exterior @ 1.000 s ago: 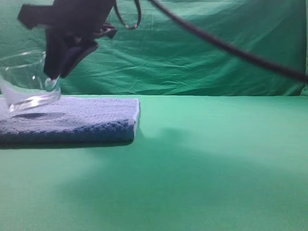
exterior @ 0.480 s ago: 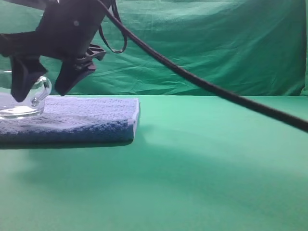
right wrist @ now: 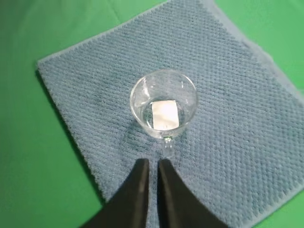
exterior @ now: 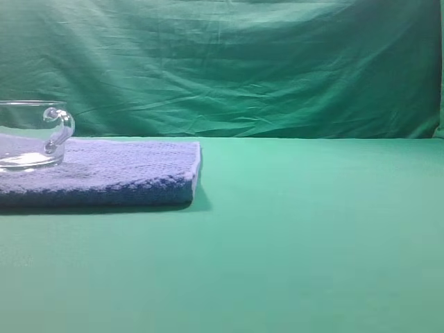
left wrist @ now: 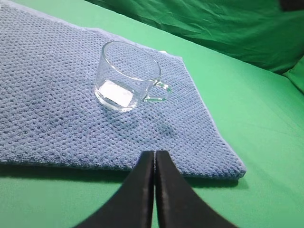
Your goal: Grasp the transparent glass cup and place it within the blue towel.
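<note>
The transparent glass cup (exterior: 31, 135) stands upright on the blue towel (exterior: 125, 170) at the far left of the exterior view, handle pointing right. No gripper shows in that view. In the left wrist view the cup (left wrist: 128, 76) sits on the towel (left wrist: 47, 104), well beyond my left gripper (left wrist: 155, 153), which is shut and empty over the towel's near edge. From above, the right wrist view shows the cup (right wrist: 164, 102) near the middle of the towel (right wrist: 237, 118). My right gripper (right wrist: 153, 161) hangs shut just behind the handle, apart from it and holding nothing.
A green cloth covers the table (exterior: 312, 243), and a wrinkled green backdrop (exterior: 243, 62) hangs behind it. The towel's right edge ends just left of the middle of the exterior view.
The cup, held tilted above the towel a second ago, now stands free on it. The right arm and its cable have left the exterior view, and its jaws have shut.
</note>
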Robot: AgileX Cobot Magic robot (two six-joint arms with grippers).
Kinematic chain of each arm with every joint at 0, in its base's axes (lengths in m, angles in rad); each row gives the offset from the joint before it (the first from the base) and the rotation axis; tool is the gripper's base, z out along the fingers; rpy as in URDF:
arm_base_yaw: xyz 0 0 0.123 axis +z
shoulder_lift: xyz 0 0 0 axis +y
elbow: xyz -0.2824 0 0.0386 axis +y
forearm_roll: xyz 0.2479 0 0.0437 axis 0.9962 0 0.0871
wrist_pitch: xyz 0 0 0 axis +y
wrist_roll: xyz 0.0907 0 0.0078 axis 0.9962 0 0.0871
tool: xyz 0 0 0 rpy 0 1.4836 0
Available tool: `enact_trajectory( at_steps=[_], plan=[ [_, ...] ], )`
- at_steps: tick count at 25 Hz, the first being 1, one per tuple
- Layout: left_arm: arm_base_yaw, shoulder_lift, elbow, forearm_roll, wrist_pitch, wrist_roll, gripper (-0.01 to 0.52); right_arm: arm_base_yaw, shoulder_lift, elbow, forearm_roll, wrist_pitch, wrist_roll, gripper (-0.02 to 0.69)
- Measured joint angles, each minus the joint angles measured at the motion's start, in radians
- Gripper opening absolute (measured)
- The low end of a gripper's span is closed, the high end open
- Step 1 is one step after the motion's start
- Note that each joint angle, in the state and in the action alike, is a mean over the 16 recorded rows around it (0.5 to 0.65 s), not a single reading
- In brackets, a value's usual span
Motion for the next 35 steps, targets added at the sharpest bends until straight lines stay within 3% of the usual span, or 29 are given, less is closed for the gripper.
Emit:
enact_trajectory(
  at_steps=[14, 24, 35],
  plan=[
    [0.0, 0.0, 0.0, 0.0, 0.0, 0.0, 0.0, -0.001, -0.618, 0.63, 0.006, -0.252, 0.044, 0.0],
    [0.0, 0.0, 0.0, 0.0, 0.0, 0.0, 0.0, -0.013, -0.922, 0.85, -0.075, -0.278, 0.156, 0.0],
    [0.0, 0.0, 0.0, 0.0, 0.0, 0.0, 0.0, -0.23, -1.165, 1.066, -0.182, -0.43, 0.24, 0.0]
  ],
)
